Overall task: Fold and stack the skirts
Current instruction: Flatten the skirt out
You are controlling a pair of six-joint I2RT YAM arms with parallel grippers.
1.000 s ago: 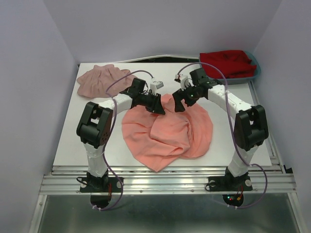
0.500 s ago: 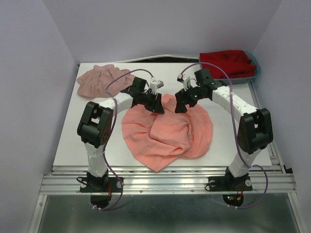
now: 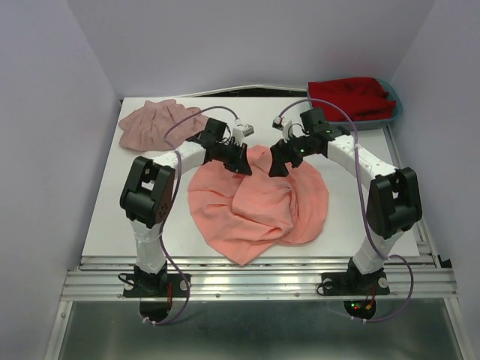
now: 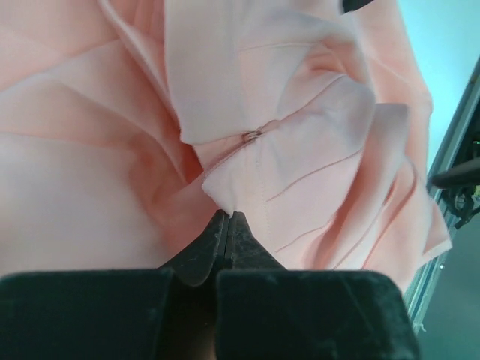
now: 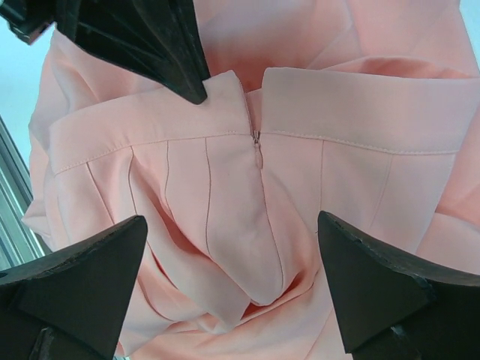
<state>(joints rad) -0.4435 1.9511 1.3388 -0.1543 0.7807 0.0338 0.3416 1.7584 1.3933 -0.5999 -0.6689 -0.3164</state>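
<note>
The salmon-coral pleated skirt (image 3: 255, 206) lies crumpled in the middle of the table. My left gripper (image 3: 244, 166) is at its far edge, shut on a corner of the waistband (image 4: 229, 201) beside the zipper pull (image 4: 252, 135). Just to its right, my right gripper (image 3: 276, 166) hovers over the same waistband. Its fingers stand wide open above the zipper (image 5: 256, 144) with only loose fabric (image 5: 232, 225) under the gap. The left gripper's fingers (image 5: 161, 52) show at the top of the right wrist view. The dusty mauve-pink skirt (image 3: 154, 122) lies bunched at the far left corner.
A teal bin (image 3: 395, 105) holding red cloth (image 3: 349, 96) stands at the far right corner. The white tabletop (image 3: 112, 217) ends at a metal rail (image 3: 255, 274) near the arm bases. Purple walls close in on both sides.
My left gripper has closed on the salmon skirt's waistband. The right gripper has shifted slightly left and higher over the waistband, still open.
</note>
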